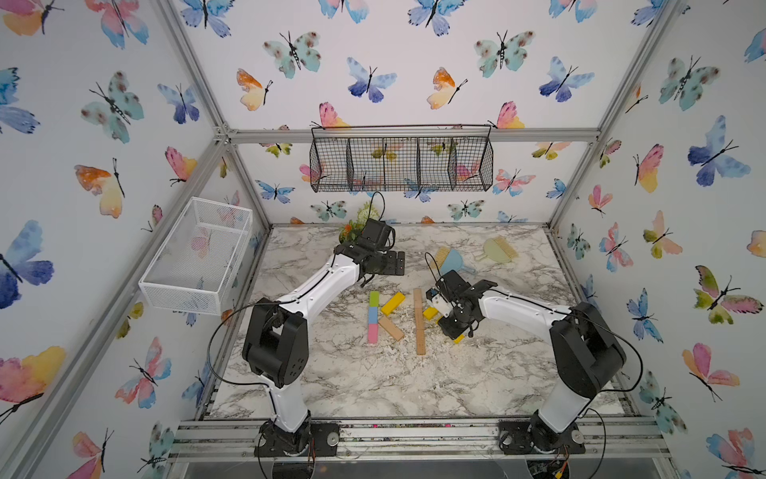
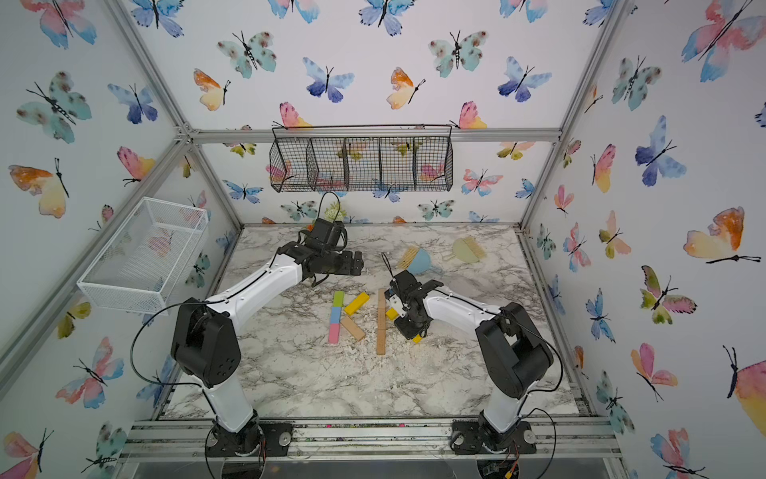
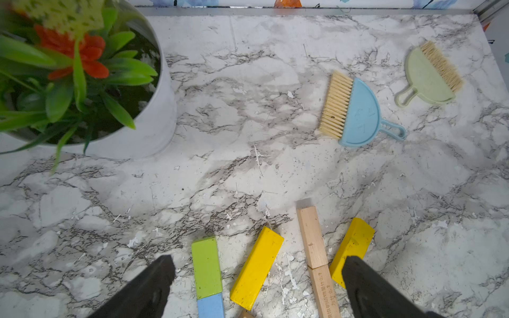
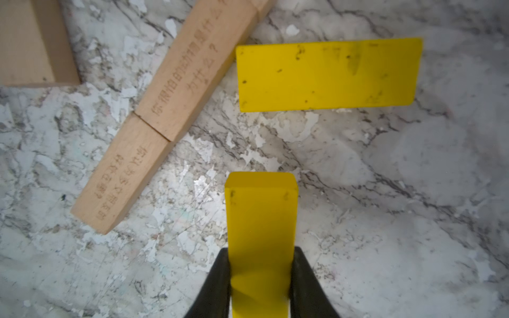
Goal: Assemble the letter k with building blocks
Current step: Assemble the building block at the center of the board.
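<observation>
Grip: my right tool (image 4: 260,256) is pinching the held yellow block (image 4: 261,214) across its narrow width. The block's long axis runs straight out ahead of the jaws.
Spare arm: my left tool (image 3: 257,260) is spread wide, holds nothing and hangs rearward of the stem.
Stem: the tan stem (image 1: 419,321), blocks laid end to end, lies in the middle of the worktop (image 1: 373,385) and runs front edge to rear edge.
Upper arm: the laid yellow block (image 4: 327,74) slants off the stem's right-edge side, one corner just beside it.
Key relation: the held yellow block sits frontward of that arm, on the same side of the stem. Its free end points at the arm's long flank, apart from both.
Nearer arm: the right, I judge; the free end must close on the stem's middle.
</observation>
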Controlling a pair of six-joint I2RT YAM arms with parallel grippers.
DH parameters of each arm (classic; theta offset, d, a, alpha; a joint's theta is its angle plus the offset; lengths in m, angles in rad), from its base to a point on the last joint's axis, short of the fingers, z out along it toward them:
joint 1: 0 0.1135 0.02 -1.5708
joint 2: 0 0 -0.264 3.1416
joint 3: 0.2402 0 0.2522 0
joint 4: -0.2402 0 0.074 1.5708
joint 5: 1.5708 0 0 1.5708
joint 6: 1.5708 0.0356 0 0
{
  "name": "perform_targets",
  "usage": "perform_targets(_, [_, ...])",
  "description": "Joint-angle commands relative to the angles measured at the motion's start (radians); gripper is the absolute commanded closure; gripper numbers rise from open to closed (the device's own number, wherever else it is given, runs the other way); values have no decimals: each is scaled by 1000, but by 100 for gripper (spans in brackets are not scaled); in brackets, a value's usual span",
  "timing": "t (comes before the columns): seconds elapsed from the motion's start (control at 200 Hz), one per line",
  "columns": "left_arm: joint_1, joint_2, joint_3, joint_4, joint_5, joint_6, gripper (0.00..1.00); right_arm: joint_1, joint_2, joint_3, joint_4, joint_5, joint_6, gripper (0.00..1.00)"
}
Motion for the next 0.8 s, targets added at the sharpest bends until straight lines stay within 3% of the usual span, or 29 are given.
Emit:
perform_targets(0.0, [17,-3,26,-22,-31,-20,2,29,45,23,-41,-10,-27,98])
perform_targets(0.796, [61,-3,19,-22,-1,-52,2,77,132,99,-40,50,6,98])
